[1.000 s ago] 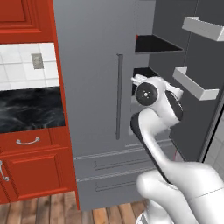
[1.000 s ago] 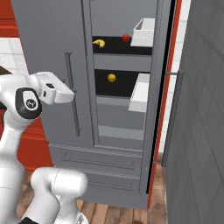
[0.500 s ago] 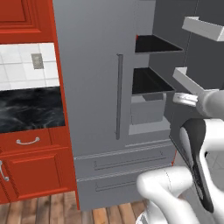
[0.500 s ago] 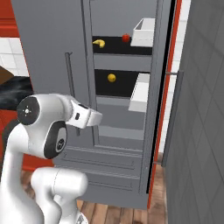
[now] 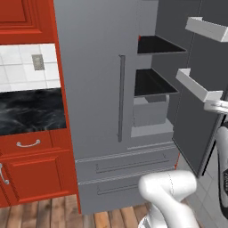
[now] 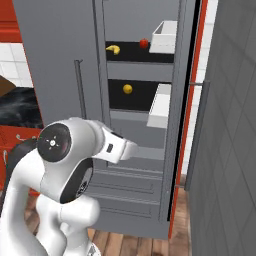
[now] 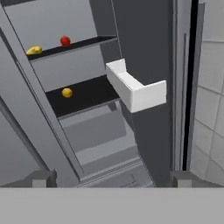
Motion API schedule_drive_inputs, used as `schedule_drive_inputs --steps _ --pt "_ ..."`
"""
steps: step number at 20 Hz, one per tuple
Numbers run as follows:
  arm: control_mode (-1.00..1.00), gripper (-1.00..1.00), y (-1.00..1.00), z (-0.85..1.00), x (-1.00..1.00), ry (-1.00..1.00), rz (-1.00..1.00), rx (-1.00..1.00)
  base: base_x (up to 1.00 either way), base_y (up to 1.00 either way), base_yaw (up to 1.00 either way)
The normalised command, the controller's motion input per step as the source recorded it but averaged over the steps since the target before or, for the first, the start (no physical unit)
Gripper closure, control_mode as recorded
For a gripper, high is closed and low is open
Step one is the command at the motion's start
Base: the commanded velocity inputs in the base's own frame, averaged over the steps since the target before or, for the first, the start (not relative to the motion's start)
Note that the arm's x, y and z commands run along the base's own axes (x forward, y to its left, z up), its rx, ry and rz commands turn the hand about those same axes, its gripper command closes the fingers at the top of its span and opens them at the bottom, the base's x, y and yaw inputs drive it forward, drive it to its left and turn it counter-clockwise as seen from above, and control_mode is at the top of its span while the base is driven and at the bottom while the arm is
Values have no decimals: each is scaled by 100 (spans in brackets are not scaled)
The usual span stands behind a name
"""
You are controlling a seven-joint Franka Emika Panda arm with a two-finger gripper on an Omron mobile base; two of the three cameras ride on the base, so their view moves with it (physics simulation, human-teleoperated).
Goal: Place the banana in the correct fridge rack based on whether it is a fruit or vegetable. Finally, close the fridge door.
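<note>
Banana (image 6: 113,49) is seen lying on the upper fridge rack (image 6: 131,51), just beside the small red fruit (image 6: 144,43), so placement is judged done and door closing is taken as the step in hand. The gripper (image 7: 111,178) is held spread wide with nothing between its fingertips (image 7: 43,178). For a clean close, the open fridge door (image 5: 200,80) should be pushed near its outer edge, clear of the white door bins (image 7: 135,86). No brand, label or writing can be read.
</note>
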Motion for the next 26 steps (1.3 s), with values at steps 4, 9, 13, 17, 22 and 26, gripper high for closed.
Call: schedule_drive_inputs --steps 4,9,13,17,22,26 --pt "-100 -100 -91 0 -11 0 0 14 0 0 0" --pt "-100 -100 -71 0 -31 0 -11 26 0 0 0" --pt "-100 -100 -39 0 0 0 -27 41 0 0 0" --pt "-100 -100 -62 -3 -4 -2 -18 41 0 0 0" --pt "-100 -100 -59 -25 16 -14 -19 28 0 0 0" --pt "-100 -100 -43 -17 66 -10 -1 2 0 0 0"
